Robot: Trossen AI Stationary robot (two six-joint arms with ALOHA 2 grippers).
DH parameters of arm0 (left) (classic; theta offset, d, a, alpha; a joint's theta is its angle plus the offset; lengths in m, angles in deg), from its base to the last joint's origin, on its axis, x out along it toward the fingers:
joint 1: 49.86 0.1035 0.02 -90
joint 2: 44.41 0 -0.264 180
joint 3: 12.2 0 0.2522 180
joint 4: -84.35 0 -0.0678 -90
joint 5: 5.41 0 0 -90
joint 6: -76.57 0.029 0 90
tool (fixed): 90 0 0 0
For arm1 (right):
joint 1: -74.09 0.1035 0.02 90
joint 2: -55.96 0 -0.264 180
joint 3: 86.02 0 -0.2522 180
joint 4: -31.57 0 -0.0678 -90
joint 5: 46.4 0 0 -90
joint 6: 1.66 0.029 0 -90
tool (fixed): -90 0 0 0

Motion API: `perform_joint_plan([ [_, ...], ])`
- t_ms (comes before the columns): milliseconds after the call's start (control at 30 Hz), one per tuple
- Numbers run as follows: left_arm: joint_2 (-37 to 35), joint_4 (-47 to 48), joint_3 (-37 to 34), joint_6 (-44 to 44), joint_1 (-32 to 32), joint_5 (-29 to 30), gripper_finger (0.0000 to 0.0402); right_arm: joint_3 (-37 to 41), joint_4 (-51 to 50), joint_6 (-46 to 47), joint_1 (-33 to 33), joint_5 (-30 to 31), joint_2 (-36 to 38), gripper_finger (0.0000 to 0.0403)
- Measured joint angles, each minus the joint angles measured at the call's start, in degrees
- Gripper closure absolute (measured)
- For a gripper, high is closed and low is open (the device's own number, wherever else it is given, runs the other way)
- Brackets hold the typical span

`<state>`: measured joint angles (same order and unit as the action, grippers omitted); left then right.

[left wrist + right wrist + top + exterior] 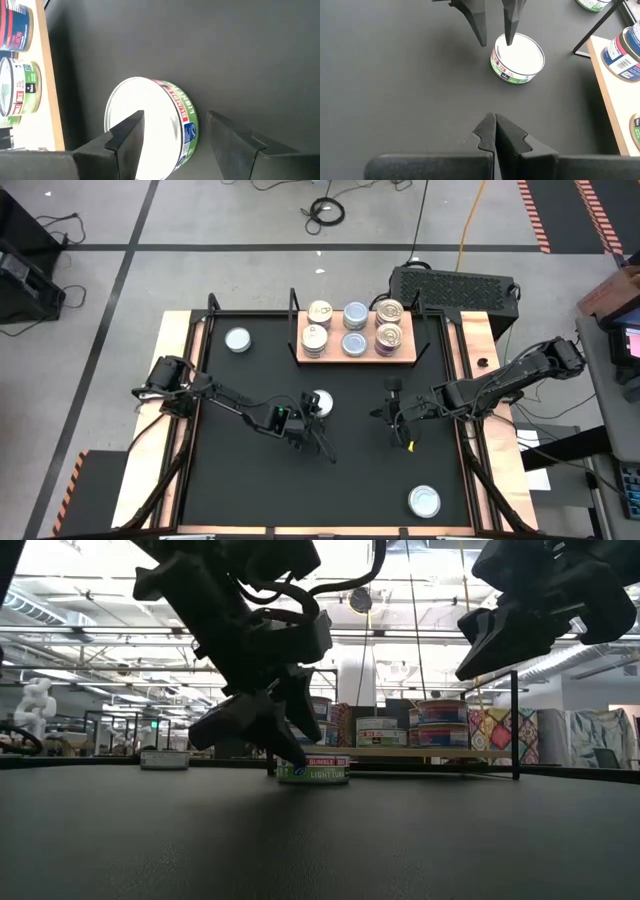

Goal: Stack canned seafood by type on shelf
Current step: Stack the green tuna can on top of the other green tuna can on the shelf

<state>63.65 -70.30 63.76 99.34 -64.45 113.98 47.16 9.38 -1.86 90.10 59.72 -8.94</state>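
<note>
We are hovering our left gripper (pixel 318 412), fingers spread wide, over a green-labelled white-topped tin (pixel 320 402) mid-mat, one finger above its lid, gripping nothing. Open black mat (pixel 250 490) is lying around it. The wooden shelf (pixel 405 358) is standing just beyond, carrying six stacked tins. Our right gripper (pixel 392 416), fingers pressed together and empty, is waiting nearby. Two loose tins, (pixel 238 340) and (pixel 424 501), are sitting well apart.

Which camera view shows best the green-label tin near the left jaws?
The right wrist view: the green-label tin shows whole, with its white top and label. The left wrist view hides part behind the left gripper. The low view gives only its side; the high view shows it small.
</note>
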Motion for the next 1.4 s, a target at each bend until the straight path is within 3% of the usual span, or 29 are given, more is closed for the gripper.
perform_joint_plan([
  [633,0.0,3.3,0.0,-3.3,0.4,0.0,0.0195,0.0,0.0,0.0,0.0,0.0,0.0,0.0403],
  [933,0.0,5.5,0.0,-5.9,1.5,-0.4,0.028,0.0,0.0,0.0,0.0,0.0,0.0,0.0403],
  [1200,-0.1,4.9,0.0,-5.5,1.4,-0.4,0.0391,0.0,0.0,0.0,0.0,0.0,0.0,0.0403],
  [1400,-0.3,3.8,0.1,-5.5,1.4,-0.6,0.0399,0.0,-1.2,0.0,0.0,0.0,0.0,0.0403],
])
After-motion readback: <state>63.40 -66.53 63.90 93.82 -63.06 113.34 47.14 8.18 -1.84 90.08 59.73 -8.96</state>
